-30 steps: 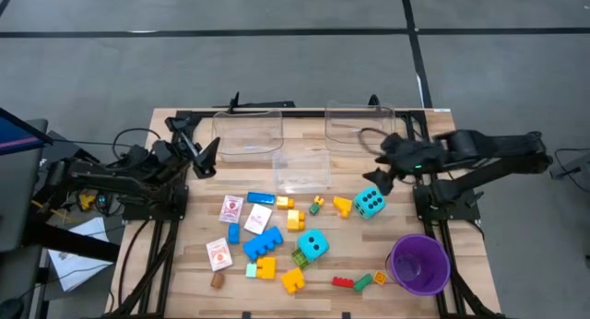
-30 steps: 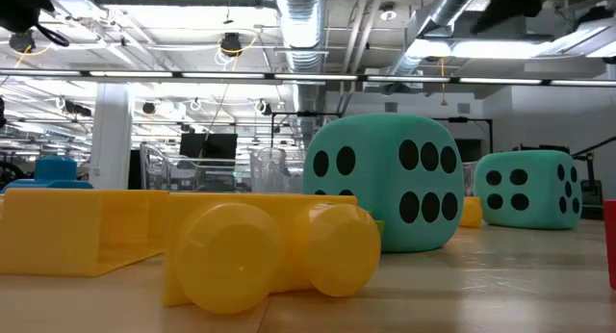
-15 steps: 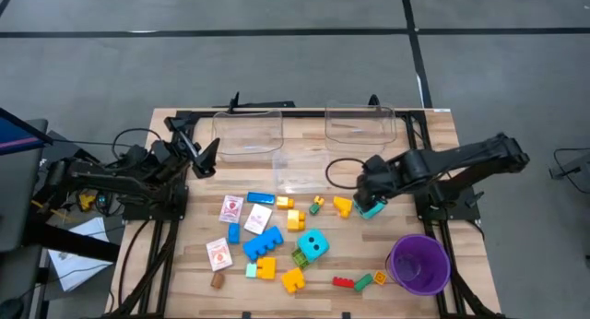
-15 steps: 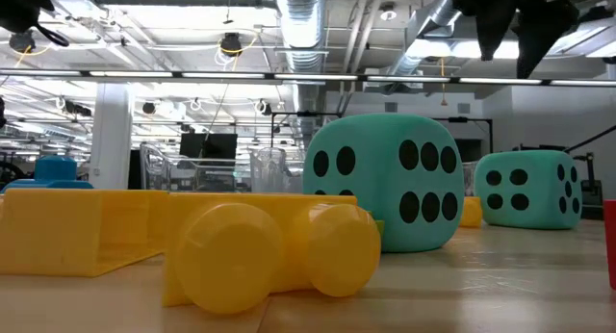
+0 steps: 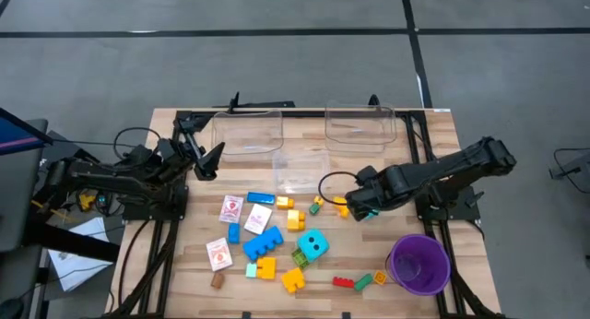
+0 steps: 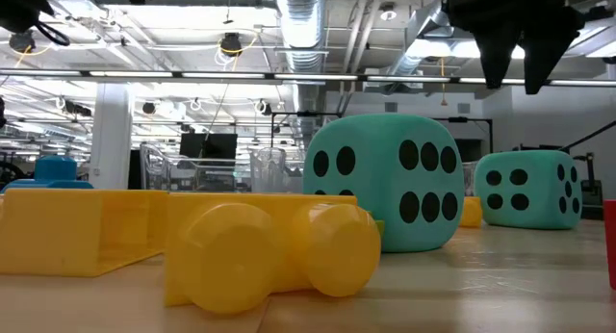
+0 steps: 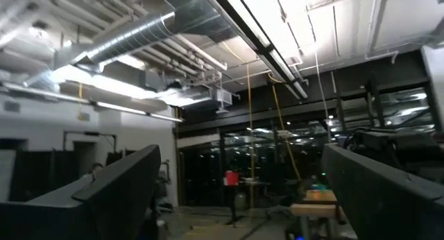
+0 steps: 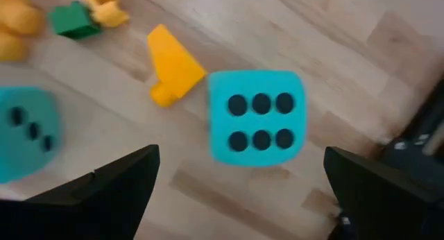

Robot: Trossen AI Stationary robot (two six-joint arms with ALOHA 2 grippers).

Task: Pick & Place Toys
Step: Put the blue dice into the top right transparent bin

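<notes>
A: Starting at the left, where is the left gripper (image 5: 214, 156)?

B: It hangs over the left end of the wooden table (image 5: 470, 254), jaws spread wide, nothing between them. Just beyond it stands a clear plastic bin (image 5: 247, 133); the toys lie well off to its right.

A: Which toys are those?

B: Two red-and-white card packs (image 5: 231, 208), a large blue plastic brick (image 5: 263, 242), and a turquoise foam die with black dots (image 5: 312, 244) near the middle, all resting on the wood.

A: And the right gripper (image 5: 361, 208)?

B: It is above the second turquoise foam die (image 8: 255, 118), fingers (image 8: 111, 191) fully apart and empty. In the right wrist view the die sits on the table directly below, between the two fingers, six dots facing up. A yellow wedge-shaped plastic brick (image 8: 173, 74) touches the die's side, and a small green brick (image 8: 75, 21) lies farther off.

A: Anything right of that gripper?

B: A purple plastic cup (image 5: 419, 265), upright, nearer the table's front edge.
</notes>
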